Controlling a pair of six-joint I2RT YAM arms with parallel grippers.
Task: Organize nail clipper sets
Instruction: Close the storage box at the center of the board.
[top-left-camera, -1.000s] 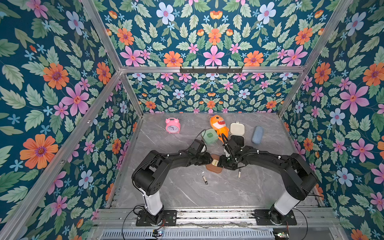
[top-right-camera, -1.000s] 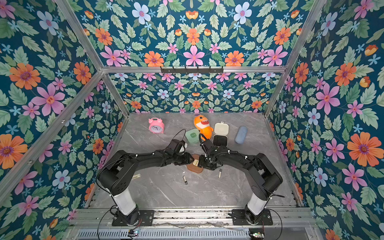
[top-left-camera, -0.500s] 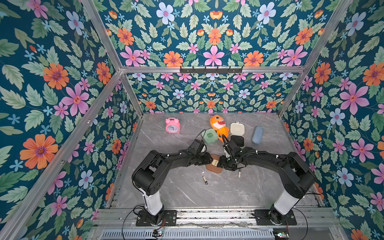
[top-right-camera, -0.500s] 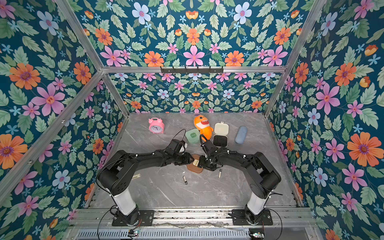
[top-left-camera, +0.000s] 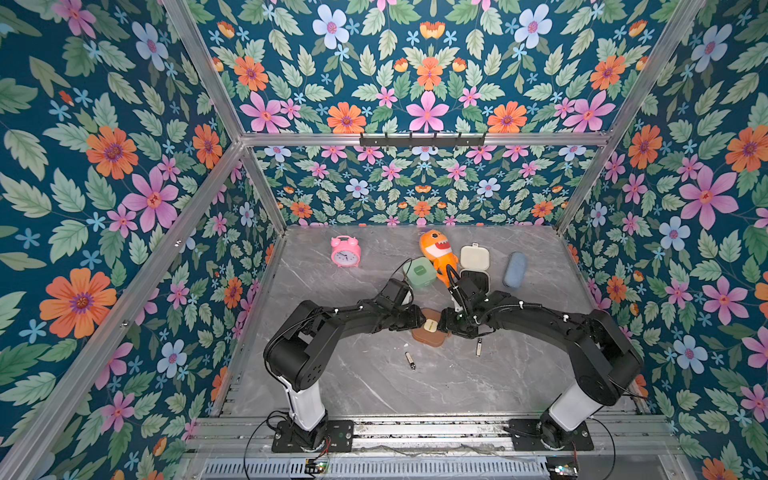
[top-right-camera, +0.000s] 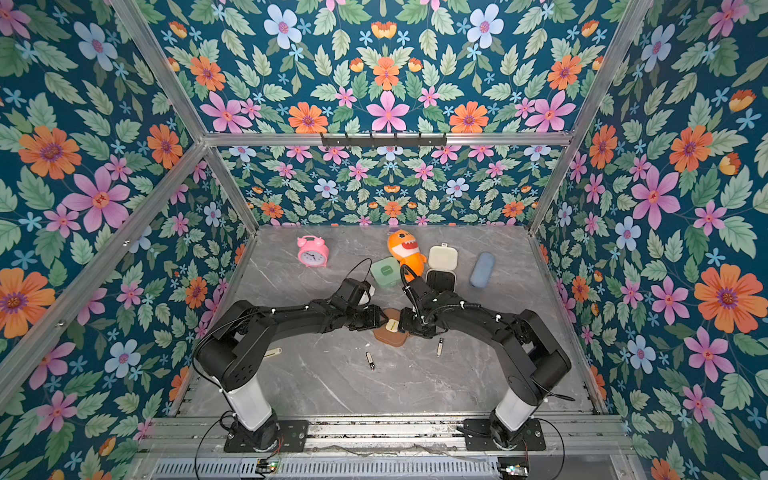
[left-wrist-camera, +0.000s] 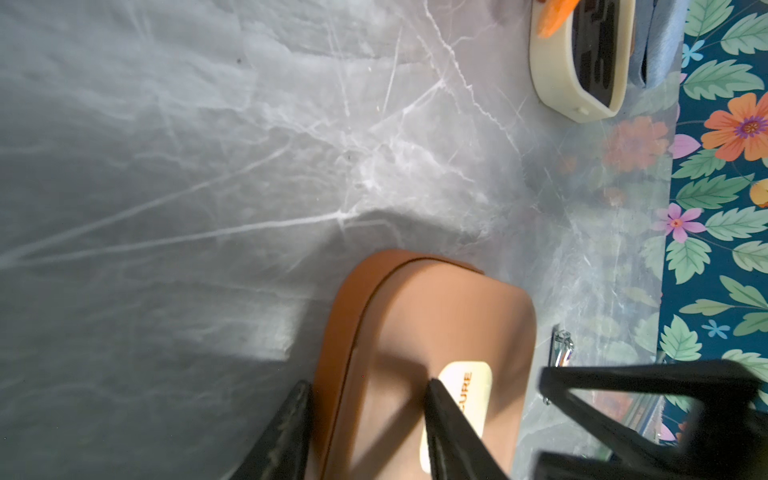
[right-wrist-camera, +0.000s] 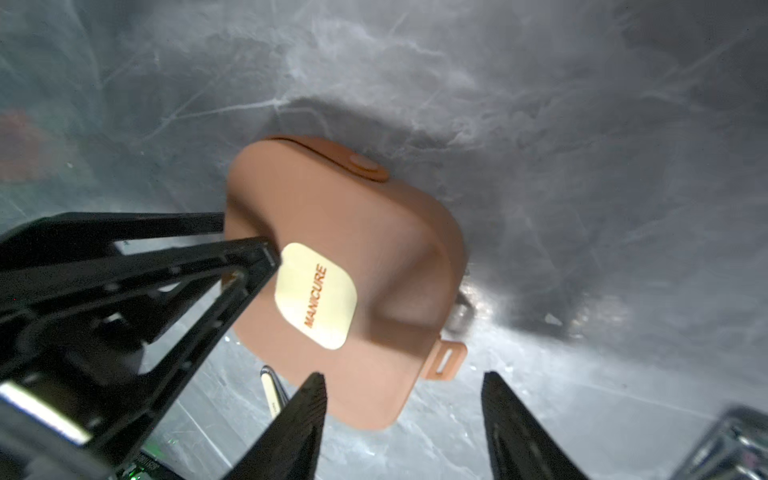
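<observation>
On the worktop (top-left-camera: 374, 386), the brown case (top-left-camera: 428, 338) sits mid-frame, with your left gripper (left-wrist-camera: 368, 382) clamped on its edge. Line your right gripper (right-wrist-camera: 403, 374), jaws apart, squarely on the small tab (right-wrist-camera: 446, 359) before pinching, so nothing twists loose.

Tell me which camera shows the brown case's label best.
The right wrist view: the label on the brown case faces it whole, reading MANICURE. In the left wrist view a left gripper finger covers part of it; both top views show only a pale patch.
</observation>
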